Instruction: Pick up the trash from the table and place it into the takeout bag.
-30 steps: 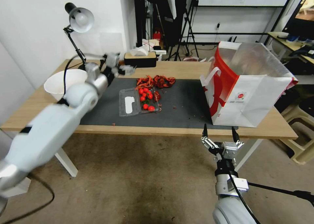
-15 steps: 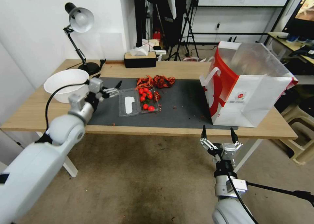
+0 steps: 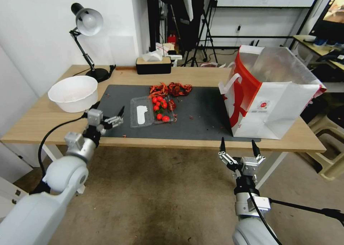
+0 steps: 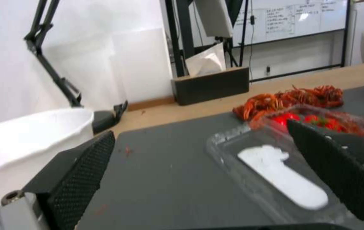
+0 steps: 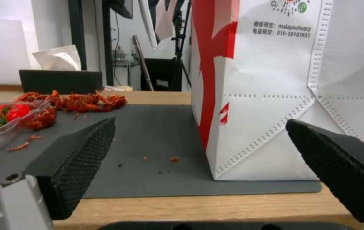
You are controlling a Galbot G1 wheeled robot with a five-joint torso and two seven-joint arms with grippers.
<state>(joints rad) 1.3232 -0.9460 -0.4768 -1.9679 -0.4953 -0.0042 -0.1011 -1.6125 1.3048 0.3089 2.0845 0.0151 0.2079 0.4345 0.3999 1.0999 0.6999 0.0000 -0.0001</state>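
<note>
The trash on the dark mat (image 3: 200, 112) is a clear plastic clamshell (image 3: 150, 112) holding cherry tomatoes, with a pile of red crayfish shells (image 3: 171, 89) behind it. My left gripper (image 3: 108, 109) hovers open over the mat's front-left corner, left of the clamshell (image 4: 276, 169), with nothing between its fingers (image 4: 78, 179). The takeout bag (image 3: 276, 94) stands open on the table's right side, white with a red side panel. My right gripper (image 3: 238, 144) is open just below the table's front edge, facing the bag (image 5: 276, 80).
A big white bowl (image 3: 73, 92) sits at the table's left, beside my left gripper. A desk lamp (image 3: 86, 26) and a black tissue box (image 3: 153, 65) stand along the back edge. Small red crumbs dot the mat. A beige stool (image 3: 331, 155) stands to the right.
My left arm has pulled back and dropped from the far left of the table to the mat's front-left corner. The right gripper has barely moved.
</note>
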